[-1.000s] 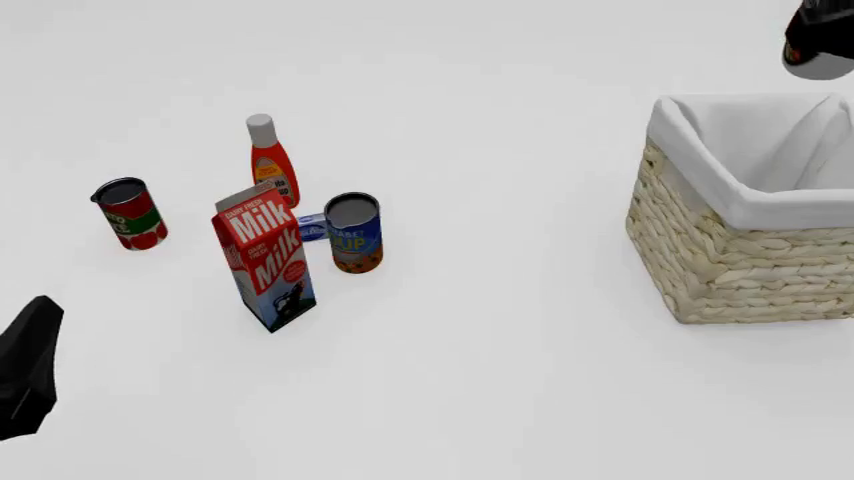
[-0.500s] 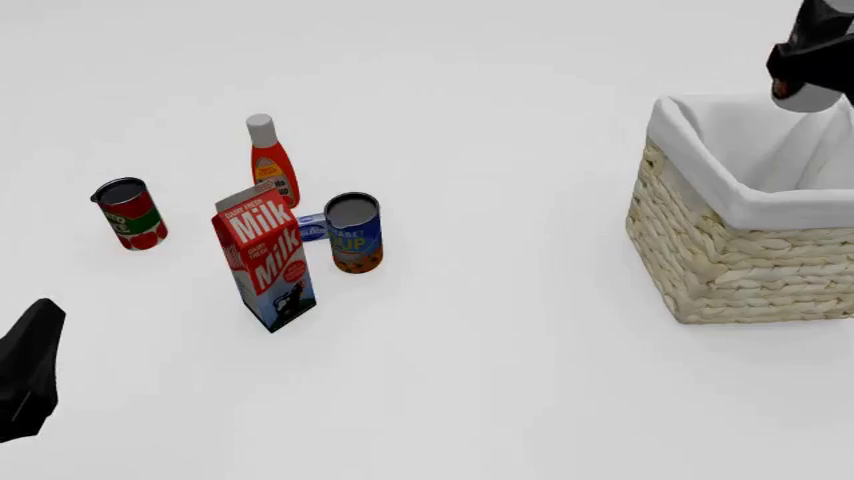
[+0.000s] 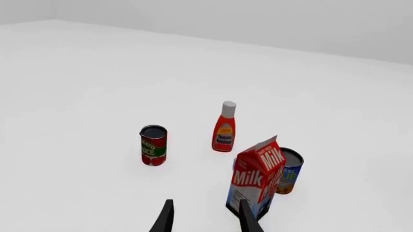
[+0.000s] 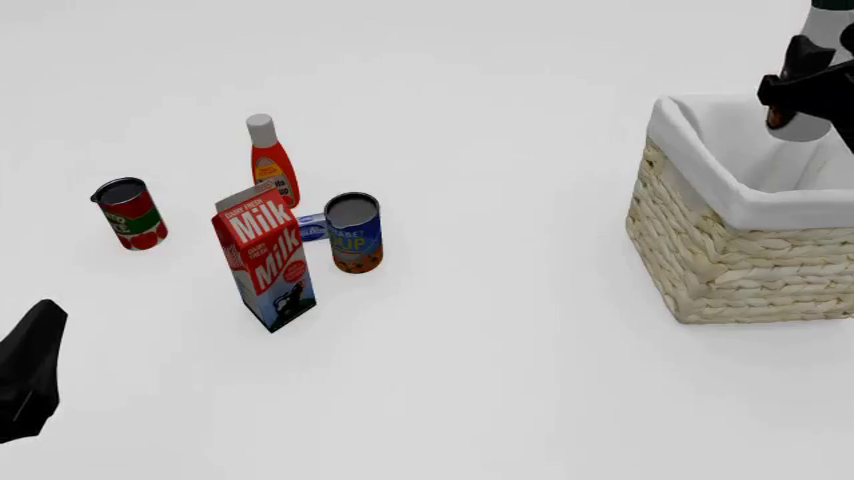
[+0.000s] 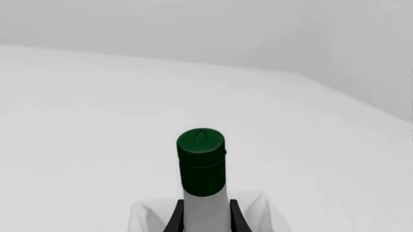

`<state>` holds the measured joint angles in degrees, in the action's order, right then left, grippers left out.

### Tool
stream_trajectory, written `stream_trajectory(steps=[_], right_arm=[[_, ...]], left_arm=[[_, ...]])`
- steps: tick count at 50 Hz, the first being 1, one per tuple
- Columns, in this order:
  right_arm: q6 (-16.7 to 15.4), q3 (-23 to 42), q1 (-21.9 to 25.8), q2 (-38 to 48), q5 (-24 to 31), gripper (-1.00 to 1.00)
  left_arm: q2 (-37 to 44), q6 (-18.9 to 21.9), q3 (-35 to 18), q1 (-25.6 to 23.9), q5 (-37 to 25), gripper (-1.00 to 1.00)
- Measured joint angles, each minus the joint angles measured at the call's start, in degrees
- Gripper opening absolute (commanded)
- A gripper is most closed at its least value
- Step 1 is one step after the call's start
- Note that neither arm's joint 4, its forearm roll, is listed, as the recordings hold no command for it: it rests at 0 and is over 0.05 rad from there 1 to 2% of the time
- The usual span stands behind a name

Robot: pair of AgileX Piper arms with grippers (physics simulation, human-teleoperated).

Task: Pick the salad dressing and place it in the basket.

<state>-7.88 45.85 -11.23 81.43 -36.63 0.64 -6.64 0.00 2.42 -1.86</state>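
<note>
My right jaws (image 5: 204, 220) are pinched on the body of the salad dressing (image 5: 202, 166), one dark finger on each side of the white bottle; its dark green cap points up, with its top showing to my wrist camera, and only the upper body and cap show there, so I cannot see the label. In the front view the right jaws (image 4: 801, 85) hold the bottle (image 4: 797, 125) at the far right edge of the picture, with its pale rounded bottom hanging above the basket (image 4: 727, 255), over the white cloth lining; the bottle appears to be clear of the lining, not resting on it. The basket is large, square and woven in tan wicker, with the cloth folded over its rim.

My left jaws (image 3: 205, 217) are spread apart with nothing between them; they hang over the tabletop (image 4: 507, 380) near the other groceries, well apart from the basket. Those groceries are a milk carton (image 4: 267, 255), a blue can (image 4: 354, 232) just beside it, a slim orange-red bottle (image 4: 271, 160) behind, and a red can (image 4: 128, 213) off to the side.

I judge the task to be most of the way done: the bottle is picked up and carried to the basket; what is left is to lower it inside and let go.
</note>
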Motion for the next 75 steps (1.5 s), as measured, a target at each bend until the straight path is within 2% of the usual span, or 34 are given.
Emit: stream_trajectory(steps=[58,59,75], right_arm=[[1.3,-0.9,-2.7,6.8,-1.6,-1.00],[1.4,-0.9,-2.8,6.8,-1.6,1.00],[2.5,-0.9,-2.8,6.5,-1.6,1.00]], left_arm=[[0.3,0.2,0.0,-0.4,-0.8,1.00],[0.2,0.2,0.0,-0.4,-0.9,1.00],[-0.1,0.0,0.0,-0.2,-1.2,1.00]])
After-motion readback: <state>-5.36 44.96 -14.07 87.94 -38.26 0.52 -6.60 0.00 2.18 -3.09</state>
